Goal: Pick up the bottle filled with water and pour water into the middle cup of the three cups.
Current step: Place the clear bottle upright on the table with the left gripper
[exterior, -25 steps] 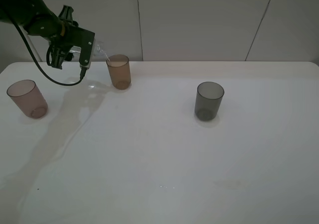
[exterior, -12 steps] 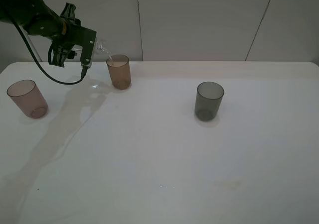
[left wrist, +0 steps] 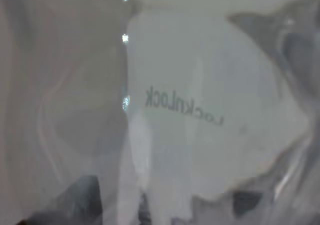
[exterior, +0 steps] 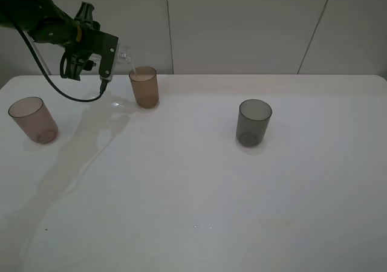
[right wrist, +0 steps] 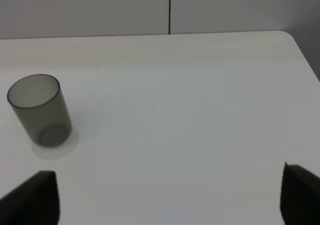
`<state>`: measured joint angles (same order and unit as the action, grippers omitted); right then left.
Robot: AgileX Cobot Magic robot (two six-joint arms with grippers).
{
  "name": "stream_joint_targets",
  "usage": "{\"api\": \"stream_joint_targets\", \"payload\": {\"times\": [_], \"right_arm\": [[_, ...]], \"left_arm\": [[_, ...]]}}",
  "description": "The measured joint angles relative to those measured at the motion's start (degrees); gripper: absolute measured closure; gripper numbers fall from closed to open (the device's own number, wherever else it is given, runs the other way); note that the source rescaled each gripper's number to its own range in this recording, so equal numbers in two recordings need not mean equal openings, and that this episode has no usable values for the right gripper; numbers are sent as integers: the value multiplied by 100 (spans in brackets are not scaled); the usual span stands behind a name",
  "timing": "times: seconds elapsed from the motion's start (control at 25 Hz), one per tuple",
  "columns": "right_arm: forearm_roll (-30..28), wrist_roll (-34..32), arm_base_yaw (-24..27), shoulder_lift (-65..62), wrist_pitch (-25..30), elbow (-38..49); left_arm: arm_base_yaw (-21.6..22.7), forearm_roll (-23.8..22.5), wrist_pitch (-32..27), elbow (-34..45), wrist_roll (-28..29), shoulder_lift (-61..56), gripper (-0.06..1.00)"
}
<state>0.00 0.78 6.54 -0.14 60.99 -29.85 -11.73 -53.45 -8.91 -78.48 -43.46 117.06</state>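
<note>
While the left gripper point(exterior: 113, 55) clamps shut on the bottle point(exterior: 125, 58), the bottle's long axis lies tipped near level. Its open neck points away from the fingers, down at the rim of the middle cup point(exterior: 144, 87) just beyond them. The table point(exterior: 211, 181) ends close behind this gripper, and bare tabletop spreads in front. The pink cup point(exterior: 33, 119) and grey cup point(exterior: 254, 123) stand well apart. The right gripper point(right wrist: 165, 205) is spread, holding nothing.

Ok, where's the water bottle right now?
In the exterior high view the bottle is at upper left, held tilted in the left pincer, its neck just over the rim of the amber cup.
</note>
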Motion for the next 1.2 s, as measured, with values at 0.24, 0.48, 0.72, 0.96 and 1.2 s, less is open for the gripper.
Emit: {"api": "stream_joint_targets", "payload": {"times": [0.24,0.48,0.72,0.96,1.2], "right_arm": [[0,0,0,0,0,0],[0,0,0,0,0,0],[0,0,0,0,0,0],[0,0,0,0,0,0],[0,0,0,0,0,0]], "left_arm": [[0,0,0,0,0,0,93],[0,0,0,-17,0,0,93],[0,37,-5,-201,0,102,93],[0,71,0,-263,0,202,93],[0,-26,98,-263,0,202,93]]}}
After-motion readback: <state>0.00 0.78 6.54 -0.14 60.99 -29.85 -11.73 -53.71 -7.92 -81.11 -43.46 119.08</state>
